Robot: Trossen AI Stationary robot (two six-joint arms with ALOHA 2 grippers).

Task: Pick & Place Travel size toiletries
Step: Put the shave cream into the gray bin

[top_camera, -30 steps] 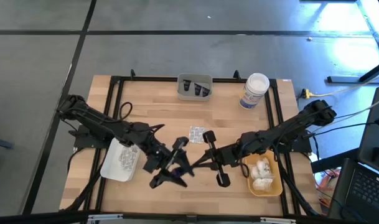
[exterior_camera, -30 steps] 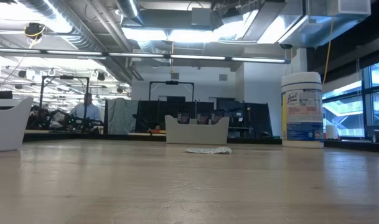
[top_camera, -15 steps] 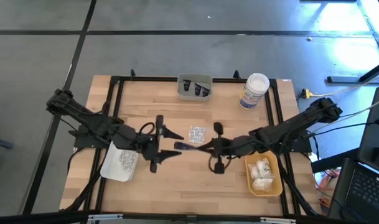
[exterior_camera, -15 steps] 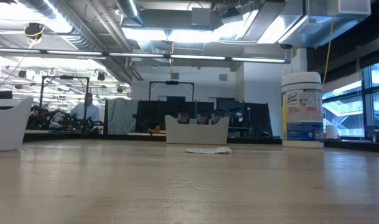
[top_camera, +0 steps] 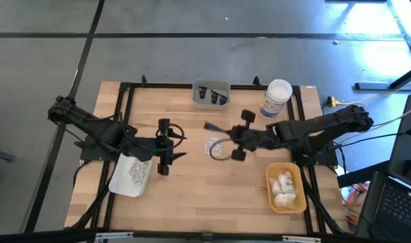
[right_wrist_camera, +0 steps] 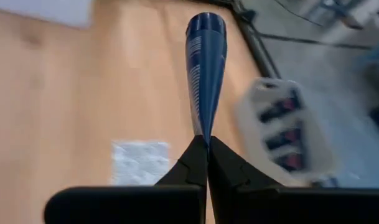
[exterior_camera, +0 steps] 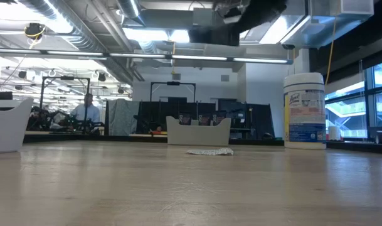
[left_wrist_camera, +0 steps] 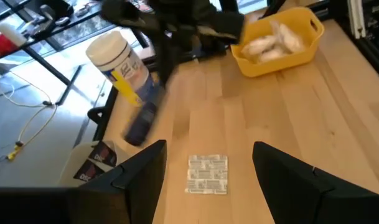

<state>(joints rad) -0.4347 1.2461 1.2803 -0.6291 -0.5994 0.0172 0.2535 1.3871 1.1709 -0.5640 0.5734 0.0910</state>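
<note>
Right gripper [right_wrist_camera: 206,144] pinches a dark blue tube [right_wrist_camera: 205,68] above the table [top_camera: 192,196]; the left gripper [left_wrist_camera: 208,163], spread wide and empty, faces a silvery blister packet [left_wrist_camera: 207,175].

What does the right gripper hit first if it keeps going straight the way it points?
Probably the tabletop. The right gripper, shut on a blue tube, points left across the table, with the tube tip leading. It is raised, so depth is unclear.
</note>
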